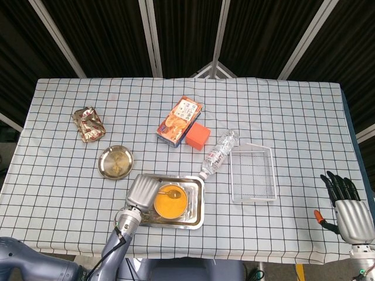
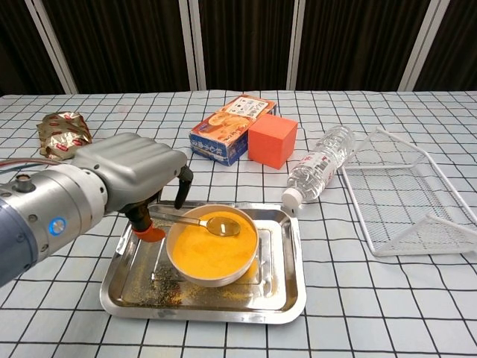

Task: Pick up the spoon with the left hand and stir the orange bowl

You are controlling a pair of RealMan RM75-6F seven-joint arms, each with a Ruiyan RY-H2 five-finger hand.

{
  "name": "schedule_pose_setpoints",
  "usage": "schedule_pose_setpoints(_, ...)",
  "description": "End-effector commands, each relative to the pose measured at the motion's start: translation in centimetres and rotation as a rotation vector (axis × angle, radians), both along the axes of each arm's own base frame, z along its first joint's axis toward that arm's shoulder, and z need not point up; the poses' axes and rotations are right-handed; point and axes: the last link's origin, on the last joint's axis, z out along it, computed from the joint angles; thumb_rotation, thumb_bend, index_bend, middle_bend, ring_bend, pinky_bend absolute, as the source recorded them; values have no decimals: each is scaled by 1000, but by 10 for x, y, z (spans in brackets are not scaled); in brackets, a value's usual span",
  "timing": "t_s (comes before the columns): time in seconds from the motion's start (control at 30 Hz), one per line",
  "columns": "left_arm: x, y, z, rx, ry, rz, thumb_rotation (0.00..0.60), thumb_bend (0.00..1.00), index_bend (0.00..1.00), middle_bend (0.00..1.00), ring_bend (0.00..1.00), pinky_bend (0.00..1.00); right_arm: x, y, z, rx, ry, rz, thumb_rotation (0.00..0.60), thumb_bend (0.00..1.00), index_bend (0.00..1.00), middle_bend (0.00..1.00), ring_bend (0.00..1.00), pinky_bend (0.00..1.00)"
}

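We see the left hand point(image 2: 138, 175) over the near-left corner of the steel tray point(image 2: 283, 298), holding the spoon point(image 2: 195, 221) by its metal handle. The spoon's bowl lies over the powder in the orange bowl point(image 2: 212, 257). Behind stand a snack box point(image 2: 223, 130), an orange cube point(image 2: 272, 140), a lying bottle point(image 2: 320, 168) and a wire basket point(image 2: 402, 201)
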Motion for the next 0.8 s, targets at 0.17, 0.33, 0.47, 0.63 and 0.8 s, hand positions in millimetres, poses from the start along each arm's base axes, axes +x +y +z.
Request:
schedule_pose_setpoints(0.17,-6,1,14,18,-40,8,600,251,394,971,871,922,0,0,0,0,0,-1,600,360,0,0,0,0)
schedule_pose_setpoints(0.33,-12,2,22,31,-57,11,600,252,409,971,871,922,0,0,0,0,1,-2,600,359,0,0,0,0)
schedule_pose_setpoints(0.47,-18,4,27,40,-61,14,600,252,422,971,871,922,0,0,-1,0,3,-2,600,360,0,0,0,0)
schedule_pose_setpoints(0.63,-20,5,27,40,-63,15,600,252,425,971,871,922,0,0,-1,-1,3,-3,600,360,0,0,0,0)
schedule_pose_setpoints(0.8,-21,4,21,30,-67,21,600,258,422,971,871,922,0,0,-1,0,2,-3,600,360,0,0,0,0)
